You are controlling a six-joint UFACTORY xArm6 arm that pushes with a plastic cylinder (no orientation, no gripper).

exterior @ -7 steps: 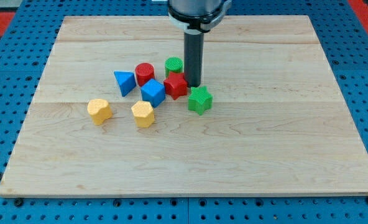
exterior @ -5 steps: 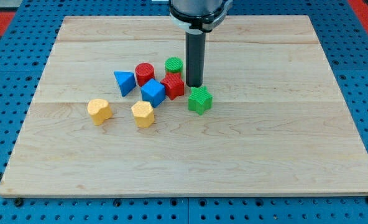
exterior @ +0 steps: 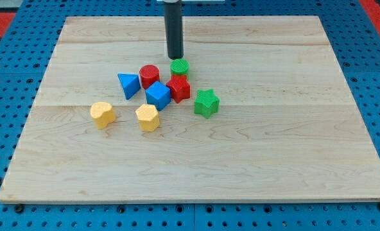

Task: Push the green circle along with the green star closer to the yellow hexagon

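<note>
The green circle (exterior: 180, 67) sits near the board's middle, touching the red star (exterior: 179, 88) just below it. The green star (exterior: 206, 102) lies to the lower right of the red star. The yellow hexagon (exterior: 147, 117) lies below the blue cube (exterior: 158, 95), at the cluster's lower left. My tip (exterior: 174, 58) is just above the green circle, slightly to its left, close to it or touching its top edge.
A red cylinder (exterior: 149, 75) and a blue triangle (exterior: 129, 85) lie left of the green circle. A second yellow block (exterior: 103, 114) lies left of the hexagon. The wooden board (exterior: 305, 160) rests on a blue pegboard.
My tip has moved from between the red star and green star, up and left, to just above the green circle. The red star has shifted slightly left; the other blocks have not visibly moved.
</note>
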